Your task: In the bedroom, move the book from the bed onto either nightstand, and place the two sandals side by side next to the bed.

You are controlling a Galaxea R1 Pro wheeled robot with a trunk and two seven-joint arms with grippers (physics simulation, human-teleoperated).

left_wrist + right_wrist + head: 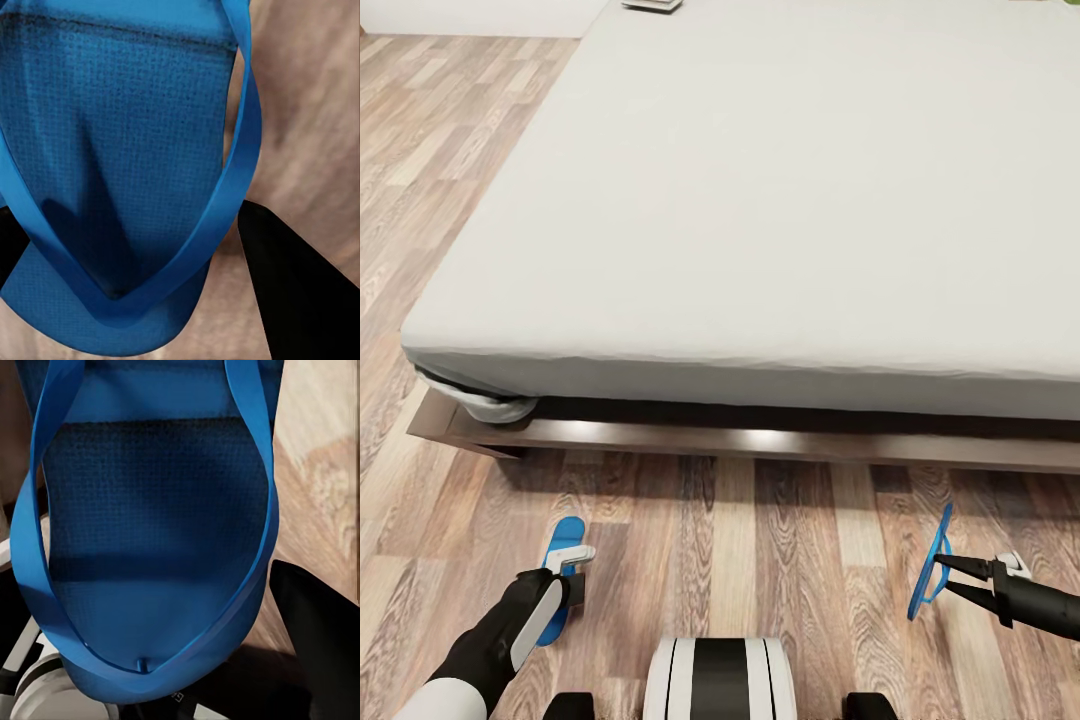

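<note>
The bed point(760, 200) takes up most of what I see ahead, its grey mattress over a dark wooden frame, with plank floor point(760, 560) between it and my base. At the far edge of the mattress lies what may be the book point(652, 5), too cut off to be sure.

The left sandal point(563, 560) is held tilted, off the floor, in front of the bed's near corner, in my left gripper point(572, 590). In the left wrist view my dark fingers point(292, 292) stand either side of its toe end, straps between them.

The right sandal point(930, 570) hangs on edge, off the floor, well apart from the other. My right gripper point(938, 580) is clamped on it by narrow tips.

I judge both sandals light, thin and flexible, likely to droop or swing if pinched at one end. The sole's edge near the strap anchor looks the firmest hold.
</note>
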